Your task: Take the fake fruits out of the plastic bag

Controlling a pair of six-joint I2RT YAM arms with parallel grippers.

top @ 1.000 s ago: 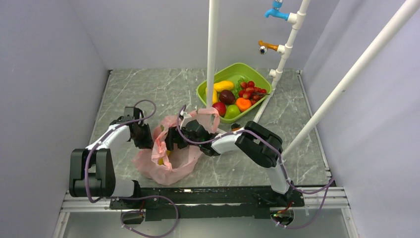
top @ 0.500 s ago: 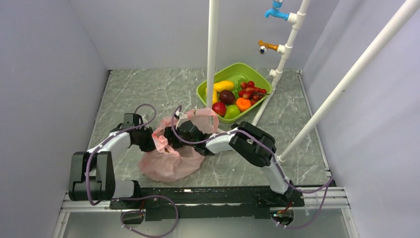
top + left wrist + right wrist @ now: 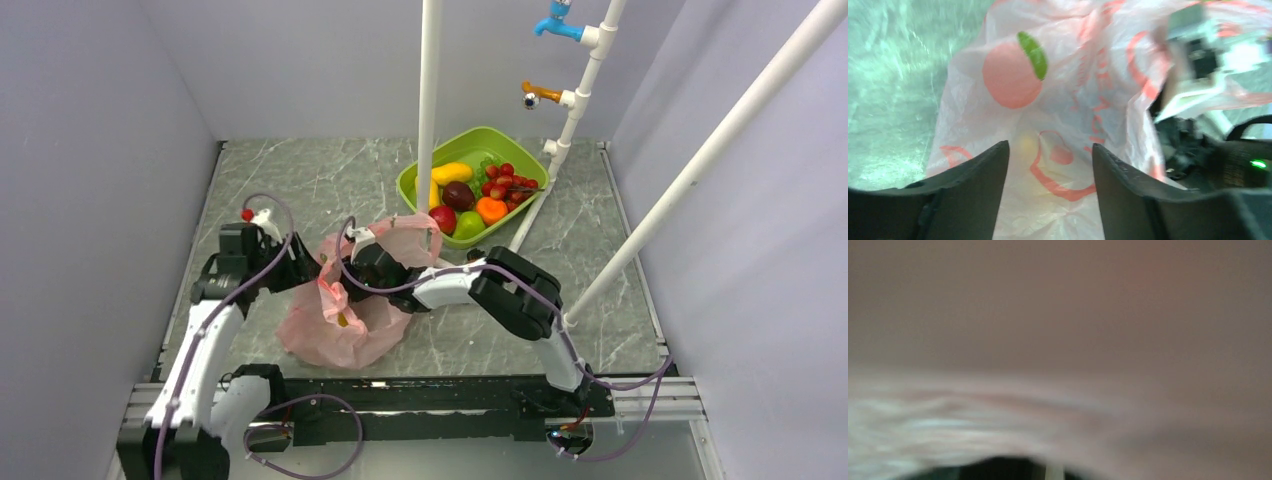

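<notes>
The pink plastic bag (image 3: 340, 335) lies crumpled on the marble table, its mouth facing up and back. A yellow fruit (image 3: 343, 320) shows in that mouth and glows through the film (image 3: 1025, 145) in the left wrist view. My left gripper (image 3: 305, 272) hovers at the bag's left side, open (image 3: 1050, 147), with nothing between its fingers. My right gripper (image 3: 362, 272) reaches into the bag's mouth from the right. Its wrist view shows only blurred pink film, so its jaws are hidden. A red apple (image 3: 443, 218), a green pear (image 3: 468, 225) and red grapes (image 3: 505, 182) lie in the green tub (image 3: 520, 150).
The tub at the back also holds a yellow mango, a maroon fruit, an orange fruit and green grapes. A white upright pole (image 3: 430, 100) stands in front of it. A pipe with taps (image 3: 575, 100) and a slanted pipe (image 3: 700, 160) stand at the right.
My left gripper has opened, let go of the bag's rim and risen. The right gripper has closed its jaws in the bag.
</notes>
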